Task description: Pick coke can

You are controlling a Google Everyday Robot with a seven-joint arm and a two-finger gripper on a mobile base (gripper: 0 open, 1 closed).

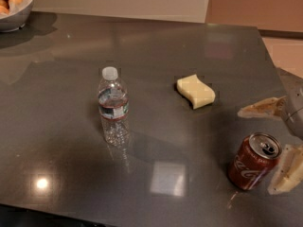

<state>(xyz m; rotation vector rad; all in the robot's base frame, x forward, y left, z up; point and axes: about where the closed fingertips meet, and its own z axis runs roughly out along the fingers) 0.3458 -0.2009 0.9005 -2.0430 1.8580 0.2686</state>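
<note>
At right edge of worktop [71, 126]: gripper [256, 151], jaws spread wide, 1 on either side of upright coke can [247, 168].

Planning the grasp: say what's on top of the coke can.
On the coke can: only its silver lid and pull tab, nothing else. Its contents are hidden. The open tool is beside it, far right.
</note>
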